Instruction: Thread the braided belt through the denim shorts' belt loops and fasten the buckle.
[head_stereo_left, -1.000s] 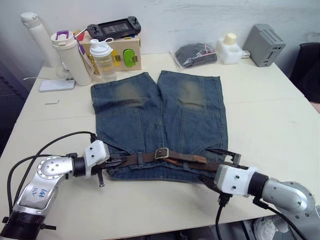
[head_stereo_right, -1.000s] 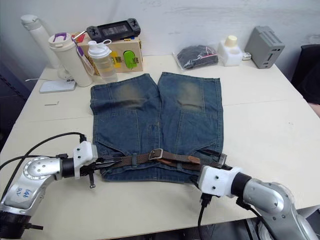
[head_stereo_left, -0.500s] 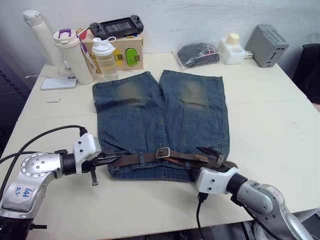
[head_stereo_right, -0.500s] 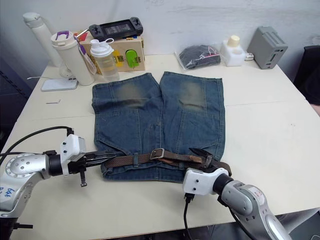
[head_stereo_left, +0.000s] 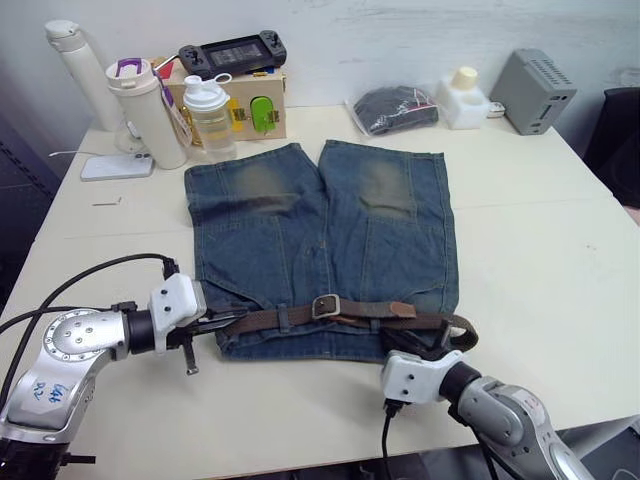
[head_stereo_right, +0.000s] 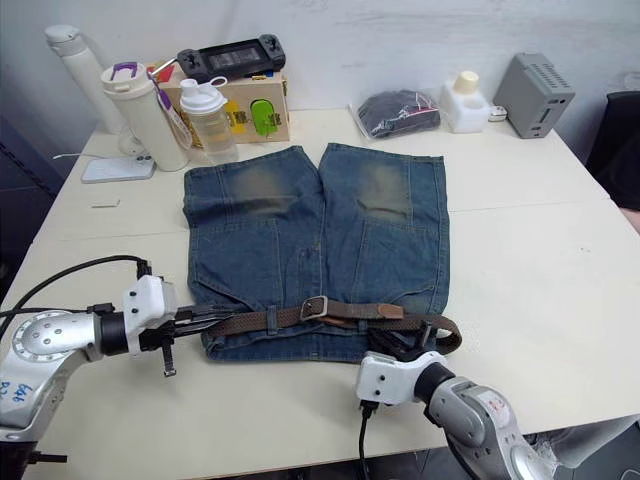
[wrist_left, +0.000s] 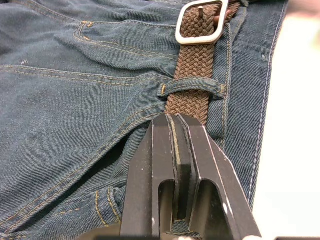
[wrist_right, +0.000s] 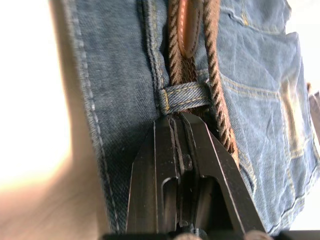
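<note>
Table | denim shorts flat | braided belt buckled

- denim shorts: faded blue-grey, with a worn tan patch on each leg and tan stitching
- braided belt: dark-brown woven strap, with an orange-brown leather tip
- buckle: silver
- belt loops: the same blue as the shorts
- left gripper and right gripper: black fingers
- table: cream
</note>
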